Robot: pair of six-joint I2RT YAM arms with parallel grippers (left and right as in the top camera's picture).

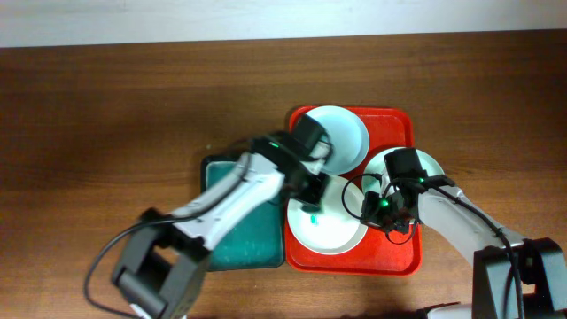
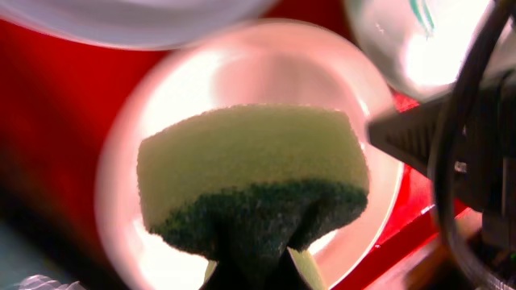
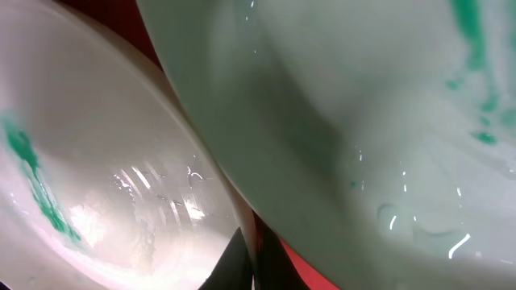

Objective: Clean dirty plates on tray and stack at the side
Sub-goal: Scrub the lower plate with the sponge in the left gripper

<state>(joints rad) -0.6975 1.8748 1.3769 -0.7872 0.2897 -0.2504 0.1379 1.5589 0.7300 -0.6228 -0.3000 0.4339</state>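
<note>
The table (image 1: 106, 106) is dark brown wood, its grain running side to side, with a pale strip (image 1: 177, 22) beyond its far edge. Two things lie directly on it. The red tray (image 1: 390, 263) sits flat. The green tray (image 1: 252, 241), smaller and darker, lies just left of the red tray, long sides touching or nearly so. Its far edge stops short of the red tray's far edge.

Overhead you get soft, even light. Your left wrist view glares on the plate (image 2: 242, 68) behind the sponge (image 2: 250, 161); the right is blurred, perhaps from closeness.
</note>
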